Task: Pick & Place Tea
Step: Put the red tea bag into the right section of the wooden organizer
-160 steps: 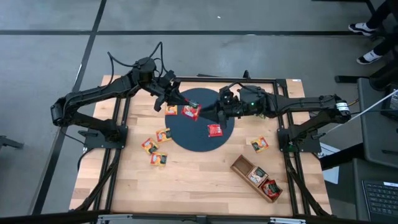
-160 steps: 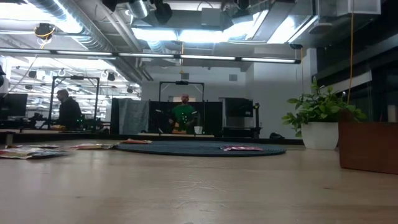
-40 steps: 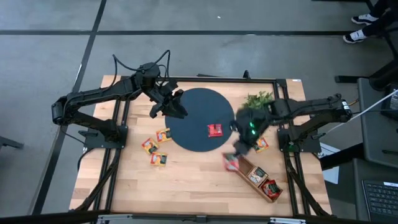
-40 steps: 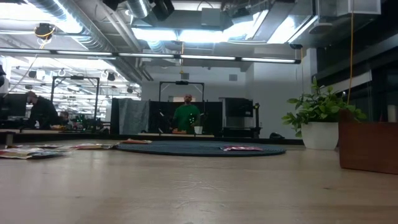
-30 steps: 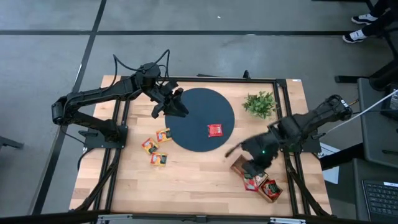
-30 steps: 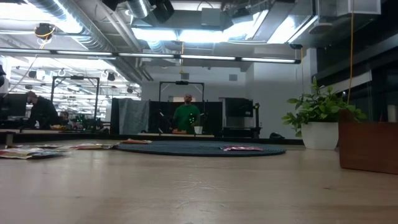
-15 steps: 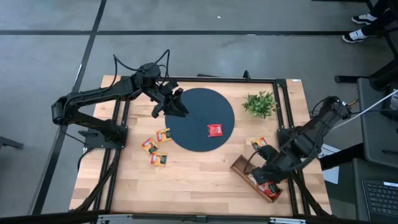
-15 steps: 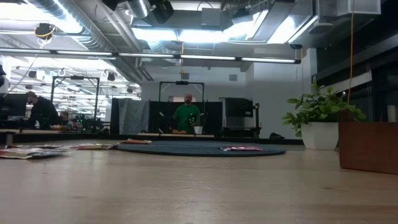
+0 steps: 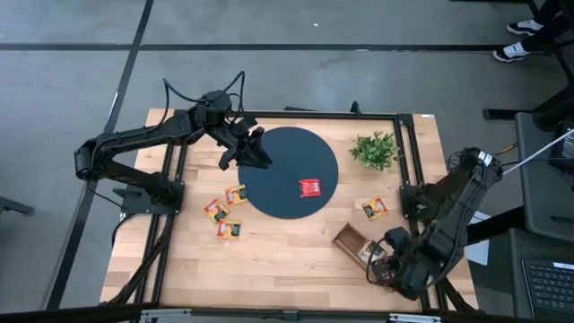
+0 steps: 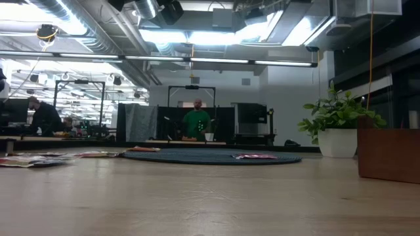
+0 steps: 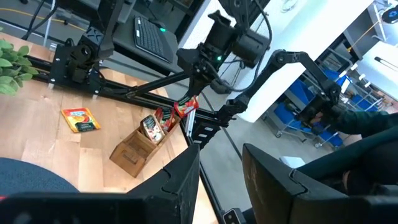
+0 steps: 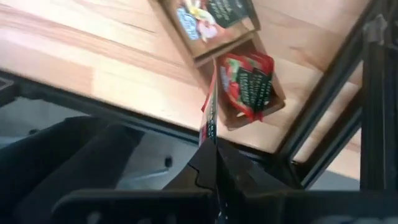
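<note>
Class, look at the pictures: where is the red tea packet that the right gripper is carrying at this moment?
The red tea packet hangs edge-on, pinched in the shut right gripper, just above the end compartment of the wooden tray at the table's near right corner.

Round mat [image 9: 291,170]: dark navy, plain; one red tea packet [image 9: 310,187] on it, with dark print. Table [image 9: 269,256]: pale wood in plank stripes, black frame; orange-yellow packets with red-and-green pictures at 8 o'clock [image 9: 224,211] and 4 o'clock [image 9: 374,208] of the mat. Tray [image 11: 138,147]: brown wood, holding a red packet with green print [image 12: 247,87]; plant [image 9: 375,149] green; arms [image 9: 148,136] black.
</note>
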Controlling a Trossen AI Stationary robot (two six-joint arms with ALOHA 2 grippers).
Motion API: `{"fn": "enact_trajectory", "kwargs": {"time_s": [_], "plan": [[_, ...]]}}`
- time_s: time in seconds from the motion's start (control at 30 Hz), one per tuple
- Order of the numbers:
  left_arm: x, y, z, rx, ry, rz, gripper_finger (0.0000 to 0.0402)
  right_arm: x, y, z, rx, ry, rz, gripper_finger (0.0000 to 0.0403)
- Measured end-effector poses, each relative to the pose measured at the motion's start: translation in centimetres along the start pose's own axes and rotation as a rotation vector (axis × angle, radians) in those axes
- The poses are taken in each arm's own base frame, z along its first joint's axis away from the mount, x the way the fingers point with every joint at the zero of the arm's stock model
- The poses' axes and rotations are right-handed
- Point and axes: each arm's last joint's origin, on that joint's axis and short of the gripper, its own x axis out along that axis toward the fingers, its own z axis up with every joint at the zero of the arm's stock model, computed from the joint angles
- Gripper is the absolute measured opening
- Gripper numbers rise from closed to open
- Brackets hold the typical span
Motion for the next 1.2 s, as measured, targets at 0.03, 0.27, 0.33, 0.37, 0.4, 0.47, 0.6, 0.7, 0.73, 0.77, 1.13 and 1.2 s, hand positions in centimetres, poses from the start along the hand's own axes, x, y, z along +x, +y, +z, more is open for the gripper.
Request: {"fn": "enact_trajectory", "kwargs": {"time_s": [0.03, 0.27, 0.33, 0.37, 0.4, 0.47, 0.6, 0.7, 0.73, 0.77, 1.13, 1.2], "plan": [[0.0, 0.0, 0.0, 0.0, 0.0, 0.0, 0.0118, 0.4, 0.0, -0.2, 0.005, -0.011, -0.017, 0.0001], [0.0, 0.0, 0.0, 0.0, 0.0, 0.0, 0.0118, 2.7, 0.2, -0.4, 0.015, -0.118, -0.156, 0.0001], [0.0, 0.0, 0.0, 0.0, 0.0, 0.0, 0.0118, 3.0, 0.2, -0.4, 0.017, -0.142, -0.186, 0.0001], [0.0, 0.0, 0.0, 0.0, 0.0, 0.0, 0.0118, 3.1, 0.1, -0.3, 0.019, -0.149, -0.197, 0.0001], [0.0, 0.0, 0.0, 0.0, 0.0, 0.0, 0.0118, 3.2, 0.1, -0.3, 0.021, -0.157, -0.207, 0.0001], [0.0, 0.0, 0.0, 0.0, 0.0, 0.0, 0.0118, 3.3, 0.1, -0.2, 0.027, -0.168, -0.22, 0.0002], [0.0, 0.0, 0.0, 0.0, 0.0, 0.0, 0.0118, 3.3, 0.2, 0.0, 0.027, -0.196, -0.205, 0.0002], [0.0, 0.0, 0.0, 0.0, 0.0, 0.0, 0.0118, 3.2, 0.3, 0.2, 0.034, -0.2, -0.205, 0.0005], [0.0, 0.0, 0.0, 0.0, 0.0, 0.0, 0.0118, 3.2, 0.3, 0.2, 0.036, -0.201, -0.206, 0.0009], [0.0, 0.0, 0.0, 0.0, 0.0, 0.0, 0.0118, 3.2, 0.3, 0.2, 0.036, -0.201, -0.207, 0.0012], [0.0, 0.0, 0.0, 0.0, 0.0, 0.0, 0.0118, 3.2, 0.3, 0.2, 0.039, -0.2, -0.206, 0.0038], [0.0, 0.0, 0.0, 0.0, 0.0, -0.001, 0.0118, 3.2, 0.3, 0.2, 0.039, -0.2, -0.206, 0.0038]]}}
